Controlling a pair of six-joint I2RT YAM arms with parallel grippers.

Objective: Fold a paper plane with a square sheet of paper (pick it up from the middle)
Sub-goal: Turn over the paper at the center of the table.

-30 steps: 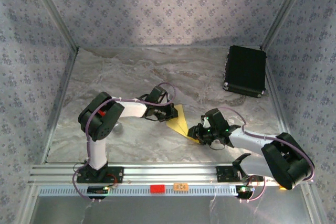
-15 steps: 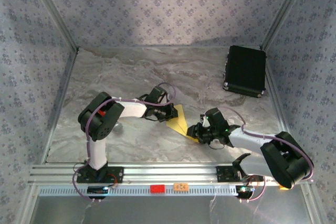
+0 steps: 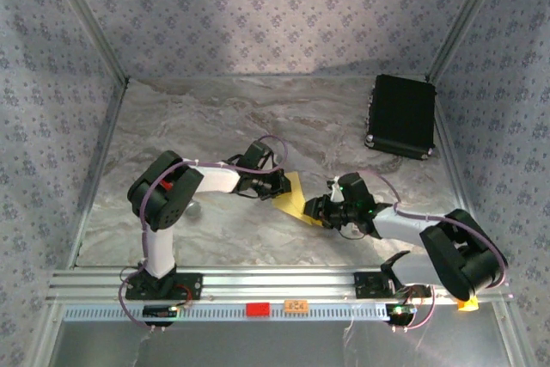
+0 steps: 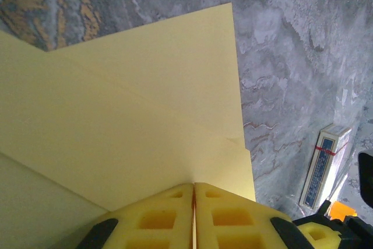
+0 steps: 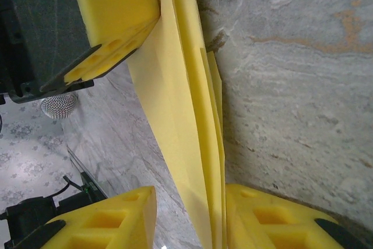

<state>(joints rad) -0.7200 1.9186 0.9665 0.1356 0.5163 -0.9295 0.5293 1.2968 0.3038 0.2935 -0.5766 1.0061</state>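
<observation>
A: Where do we log the sheet of paper [image 3: 295, 198]?
B: Mid-table, toward the near edge, bridging the two grippers. It is yellow and folded into several layers. From the left wrist we see creases across it.
A: Left gripper [image 4: 193, 188]?
B: Shut, on top of the paper. Its two pads meet, pressing down on the sheet's face.
A: And the right gripper [image 5: 189, 196]?
B: Astride the folded edge, jaws apart. The layers lie against one finger [image 5: 274, 220], and we note a clear gap to the other.
A: Is the sheet off the table [image 3: 206, 118]?
B: We cannot tell.
A: Other items?
B: A small printed box [image 4: 324, 166] lies on the marbled top near the paper's corner. A black case [image 3: 401, 116] sits far right, well apart.
</observation>
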